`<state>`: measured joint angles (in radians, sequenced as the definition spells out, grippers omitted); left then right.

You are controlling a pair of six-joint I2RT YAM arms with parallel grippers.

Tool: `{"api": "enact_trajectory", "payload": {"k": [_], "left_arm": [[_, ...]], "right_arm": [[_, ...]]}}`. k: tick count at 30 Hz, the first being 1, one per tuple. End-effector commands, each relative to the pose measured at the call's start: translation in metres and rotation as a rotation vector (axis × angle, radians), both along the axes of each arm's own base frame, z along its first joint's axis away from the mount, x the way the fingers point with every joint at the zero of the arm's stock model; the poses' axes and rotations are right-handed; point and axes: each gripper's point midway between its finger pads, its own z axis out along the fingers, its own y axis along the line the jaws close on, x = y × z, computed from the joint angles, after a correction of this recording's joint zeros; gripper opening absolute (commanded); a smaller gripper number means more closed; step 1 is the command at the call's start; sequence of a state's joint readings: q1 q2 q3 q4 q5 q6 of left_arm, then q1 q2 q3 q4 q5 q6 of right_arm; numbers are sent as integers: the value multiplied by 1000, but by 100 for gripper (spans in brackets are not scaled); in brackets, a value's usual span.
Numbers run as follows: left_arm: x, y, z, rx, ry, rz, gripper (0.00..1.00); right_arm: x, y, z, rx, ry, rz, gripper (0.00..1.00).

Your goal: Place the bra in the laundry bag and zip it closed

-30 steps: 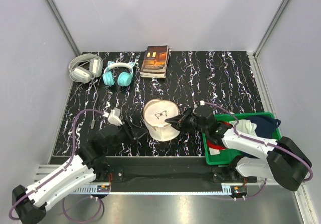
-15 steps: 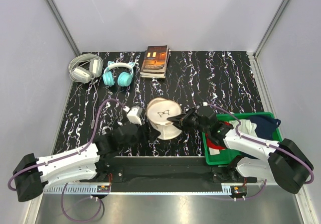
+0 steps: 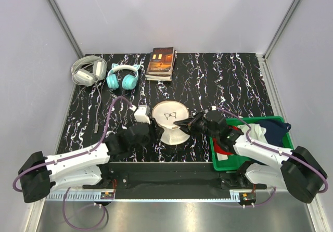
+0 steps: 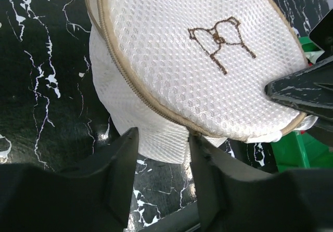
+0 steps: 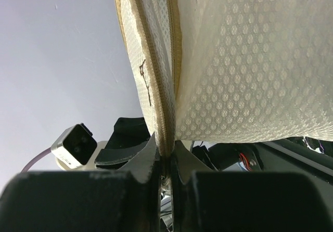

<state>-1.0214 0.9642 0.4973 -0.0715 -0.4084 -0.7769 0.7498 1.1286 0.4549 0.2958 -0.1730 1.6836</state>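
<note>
Marble-patterned black tabletop carries everything, with two white-and-black arms reaching in from its near edge. One green plastic bin sits at the right, holding a dark blue cloth and a red cloth. At the centre stands one round cream-white mesh laundry bag, tilted, its flat face up. Whether the bra is inside cannot be told through the mesh.

The right gripper meets the laundry bag from the right, its fingers pressed together on the tan rim zip between the two halves. The left gripper is at the bag's near left side, its fingers apart with the lower half's mesh between them.

Along the far edge lie two pairs of headphones, one white-grey and one teal with cat ears, and one small stack of books. One small dark drawing marks the bag's face.
</note>
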Motion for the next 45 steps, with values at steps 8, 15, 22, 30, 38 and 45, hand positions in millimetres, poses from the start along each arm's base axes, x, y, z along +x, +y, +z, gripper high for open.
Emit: {"api": "enact_trajectory", "payload": {"k": [8,15,22,30,38,45], "left_arm": [[32,21,16,74,-69,149,0],[19,22,14,14,-37,34,0],[-12,-1,30,-185,-205,-184,48],[-7,-12,46,-135,-373,-276,59],[1,-31,65,-133,-462,-328,58],[11,-32,73,-172,-453,-262,42]], "right_arm": [[-1,-4,8,29,-26,-3,0],[-3,-20,1,20,-15,-27,0],[6,-14,23,57,-30,-34,0],[9,-11,42,89,-53,-30,0],[9,-11,42,93,-49,-33,0],[10,-10,41,91,-46,-32,0]]}}
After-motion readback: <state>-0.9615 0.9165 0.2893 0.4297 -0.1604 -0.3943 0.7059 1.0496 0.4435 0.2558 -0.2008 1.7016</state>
